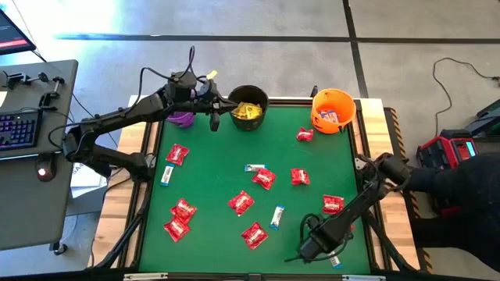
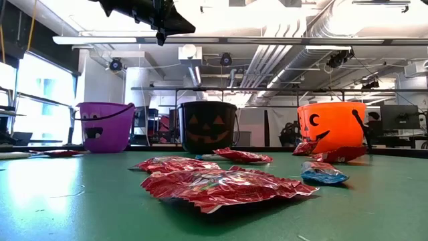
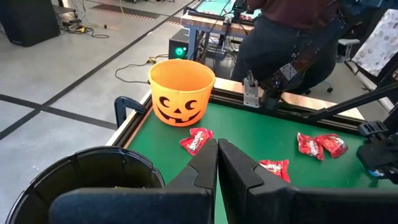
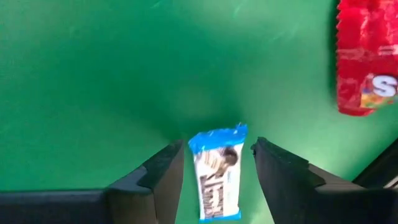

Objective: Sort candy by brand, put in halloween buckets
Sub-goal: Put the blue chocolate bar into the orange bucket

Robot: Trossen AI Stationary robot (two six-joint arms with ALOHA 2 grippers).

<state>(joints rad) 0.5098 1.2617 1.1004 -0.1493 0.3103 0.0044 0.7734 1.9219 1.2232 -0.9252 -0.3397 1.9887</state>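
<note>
Right between the spread fingers of the right gripper lies a white-and-blue bar, its long axis running along the fingers, nothing gripped. Just beyond sits a red packet; open green mat surrounds. Farthest off, the left gripper, closed and empty, hovers by the black bucket.

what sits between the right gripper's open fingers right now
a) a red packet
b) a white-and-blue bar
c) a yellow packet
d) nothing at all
b: in the right wrist view a white-and-blue bar lies on the green mat between the open fingers of the right gripper; the red packet lies off to one side.
</note>
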